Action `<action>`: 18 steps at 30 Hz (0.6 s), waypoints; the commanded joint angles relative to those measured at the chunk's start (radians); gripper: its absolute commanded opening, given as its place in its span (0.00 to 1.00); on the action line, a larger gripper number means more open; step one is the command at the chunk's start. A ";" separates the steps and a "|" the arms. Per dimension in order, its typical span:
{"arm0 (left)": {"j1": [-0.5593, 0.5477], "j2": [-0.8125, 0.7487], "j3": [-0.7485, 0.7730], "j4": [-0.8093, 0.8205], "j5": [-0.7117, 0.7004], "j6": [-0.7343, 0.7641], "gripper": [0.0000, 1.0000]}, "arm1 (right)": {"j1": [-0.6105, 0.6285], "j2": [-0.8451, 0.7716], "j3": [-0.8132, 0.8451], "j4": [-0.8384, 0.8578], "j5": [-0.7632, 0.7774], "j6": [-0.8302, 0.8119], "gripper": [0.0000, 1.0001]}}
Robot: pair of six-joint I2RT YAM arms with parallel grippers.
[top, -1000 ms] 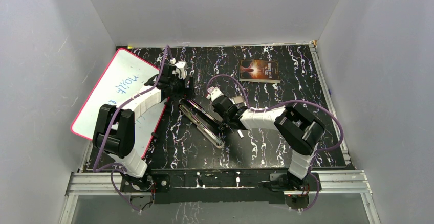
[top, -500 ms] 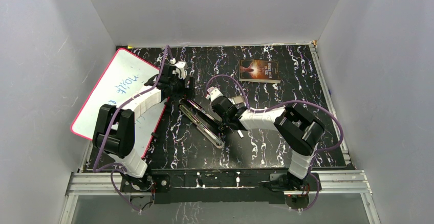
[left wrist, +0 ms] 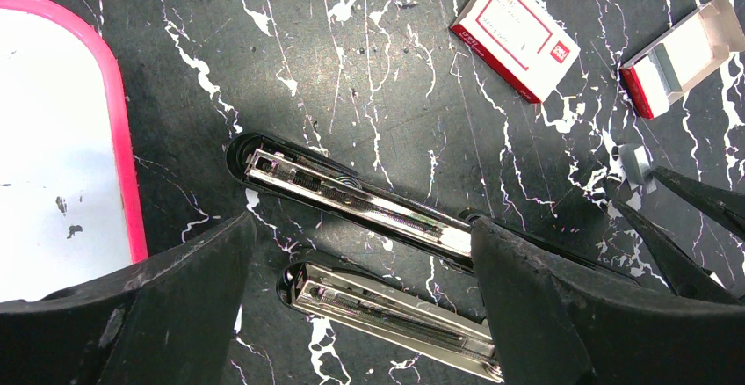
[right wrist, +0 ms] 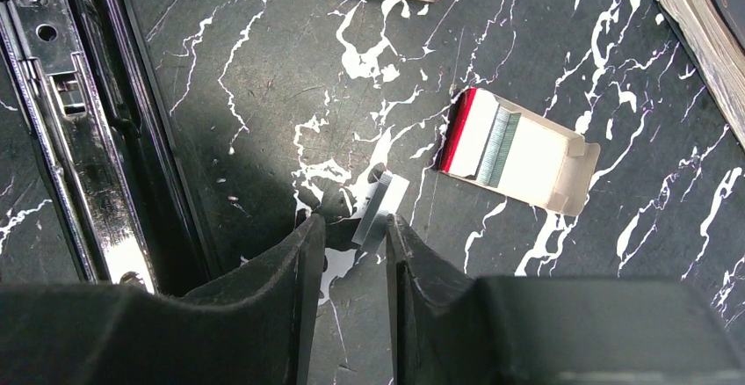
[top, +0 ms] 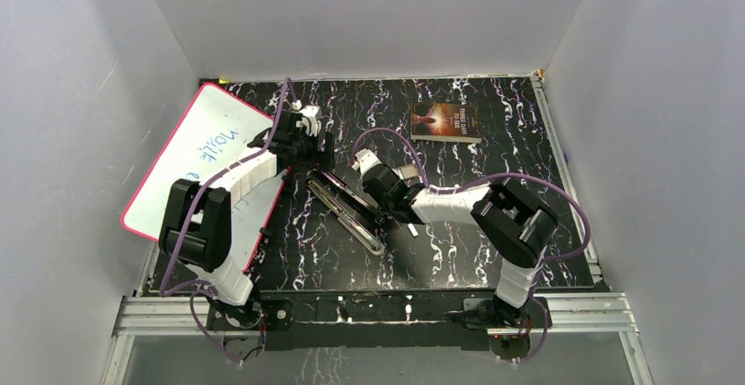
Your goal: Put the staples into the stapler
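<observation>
The right gripper (right wrist: 351, 227) has its two black fingers drawn close on either side of a staple strip (right wrist: 379, 209), not yet gripping it. The strip lies on the table between the tips, at a tilt to them, near the table's middle. Just to its left lies the stapler (right wrist: 70, 130), folded open flat on a diagonal. The left gripper (left wrist: 362, 231) is spread wide above the stapler's far end and holds nothing. I can't tell whether it touches the stapler. An open staple box (right wrist: 514, 152) with more staples in it sits just beside the strip, a closed box (left wrist: 517, 33) near that, a book (top: 445, 121) toward the far edge and a whiteboard (top: 198, 156) along the left edge. What worries me is that tilt. If gripped by one end, the strip may meet the rail crooked, ride up on its lip and snap or slip out. With the left fingers apart, a sideways nudge could also skid the stapler across the smooth top. The strip is thin, silvery and finely ribbed, so probably brittle where the staples join. The stapler is a black shell around a long chrome channel with a coil spring showing inside. The boxes are red-and-white card, the table glossy black with white veins, and the whiteboard round-cornered with a pink rim.
</observation>
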 commanded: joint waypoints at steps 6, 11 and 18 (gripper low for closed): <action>0.002 -0.021 0.032 -0.014 0.002 0.009 0.92 | 0.007 -0.016 0.017 -0.001 -0.018 0.010 0.25; 0.003 -0.021 0.033 -0.014 0.003 0.008 0.92 | 0.007 -0.009 0.027 -0.012 0.009 0.001 0.19; 0.002 -0.019 0.031 -0.014 0.004 0.007 0.92 | 0.010 -0.004 0.060 -0.041 0.091 -0.061 0.14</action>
